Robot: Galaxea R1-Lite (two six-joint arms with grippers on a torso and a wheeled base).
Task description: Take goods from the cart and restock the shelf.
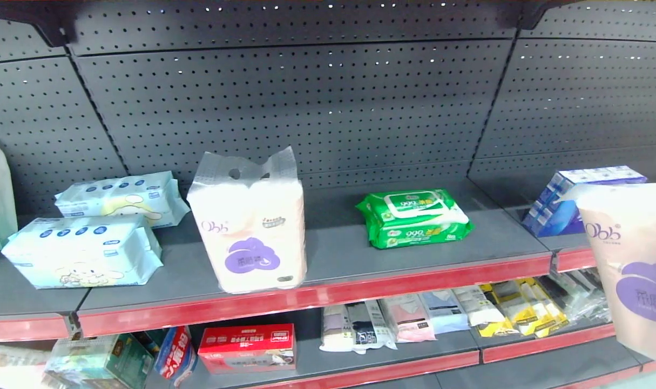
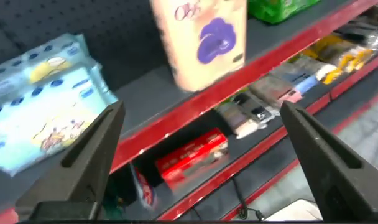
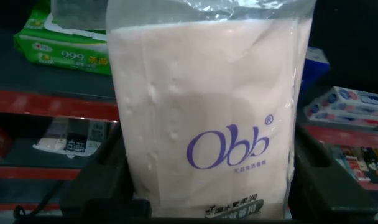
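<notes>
Left claw [image 2: 201, 109]: spread wide, nothing in it, hanging out in front of the shelf's red lip [image 1: 360, 289]. Leave it parked there, I'd say; this step doesn't need it.

Shelf board [image 1: 338, 243], left to right:
- two blue tissue packs [image 1: 82, 251], lying flat, one behind the other
- standing roll pack [image 1: 249, 227], upright, near the front edge, handle flap up
- bare board
- green wipes pack [image 1: 414, 216], flat, set further back
- blue boxes [image 1: 570, 200], on the next bay over

Held roll pack [image 1: 630, 259]: same kind as the standing one, off to the right and in front of the shelf, not on it yet. Right claw [image 3: 207, 168] is clamped on its sides around mid-height, one finger each side, pack upright.

Judgement: this is the carry-in, with placement not started. The best slot looks like the bare stretch between the standing pack and the wipes, which groups like with like.

How to do it well:
- bring the base in above the red lip, not through it
- hold it upright, since soft wrap will sag if tilted
- come in from the right and stop just beside the standing pack without nudging it; it could topple
- set the base flat on the board, then let go
- back straight out, clear of the wipes
</notes>
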